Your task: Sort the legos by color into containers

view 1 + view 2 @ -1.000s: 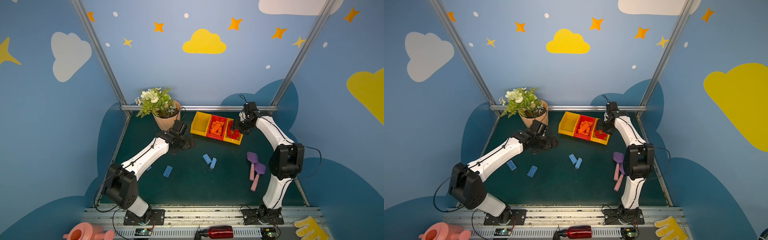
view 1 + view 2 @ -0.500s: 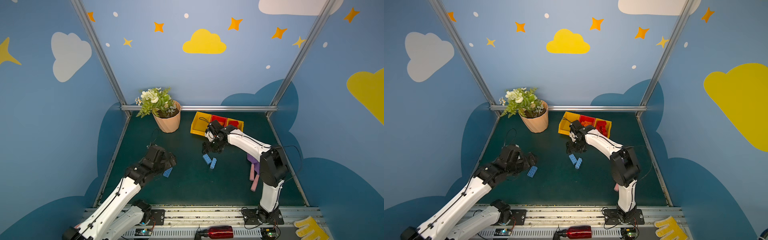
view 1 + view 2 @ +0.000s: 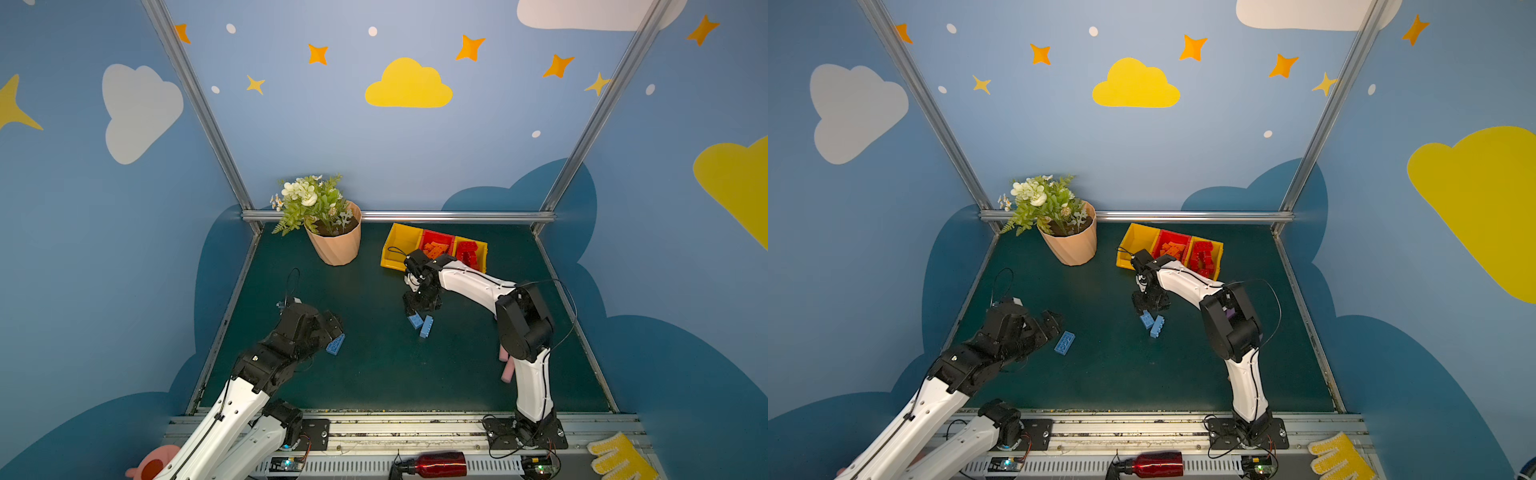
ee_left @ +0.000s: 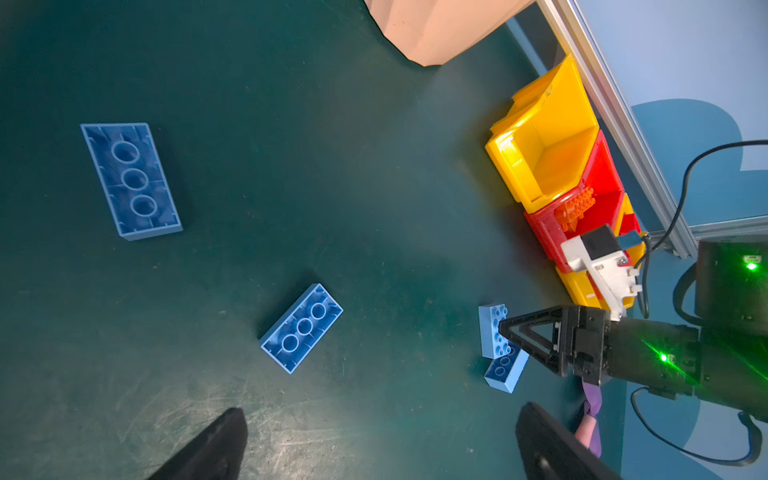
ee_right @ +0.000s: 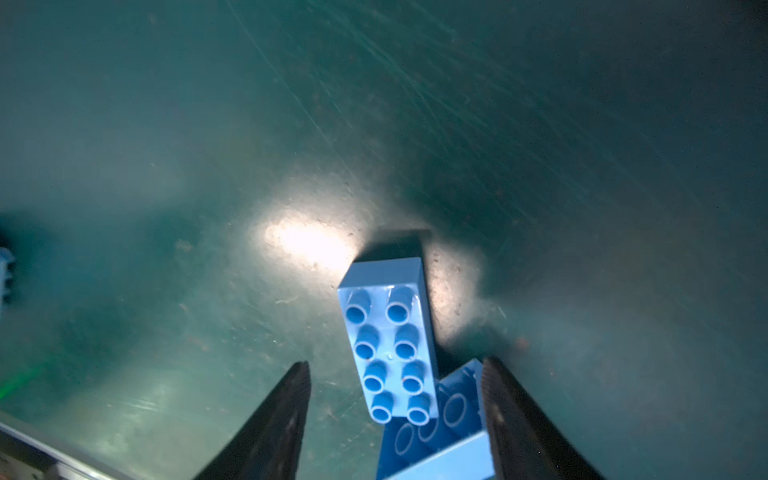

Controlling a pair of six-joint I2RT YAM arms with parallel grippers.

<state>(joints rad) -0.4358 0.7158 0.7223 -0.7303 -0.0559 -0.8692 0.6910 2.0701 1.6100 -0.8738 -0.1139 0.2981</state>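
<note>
Three joined containers (image 3: 394,262) stand at the back: an empty yellow bin (image 4: 544,153), a red bin (image 3: 1158,241) with orange legos, and a yellow bin (image 3: 1220,249) with red legos. Two light blue legos (image 3: 415,321) (image 3: 1157,326) lie touching at mid-table. My right gripper (image 3: 419,305) (image 5: 395,399) hangs just over them, open, with the studded lego (image 5: 390,340) and part of an upside-down one (image 5: 440,432) between its fingers. My left gripper (image 3: 328,328) (image 4: 382,436) is open wide and empty, beside another blue lego (image 3: 336,345) (image 4: 302,327). One more blue lego (image 4: 132,180) lies farther off.
A peach flower pot (image 3: 334,245) stands at the back left. Two purple scoops with pink handles lie behind the right arm. A red bottle (image 3: 432,461), a yellow glove (image 3: 615,457) and a pink watering can (image 3: 149,465) sit at the front rail.
My right gripper came away from the right yellow bin and down over the two blue legos at mid-table. My left arm drew back from beside the pot toward the front left.
</note>
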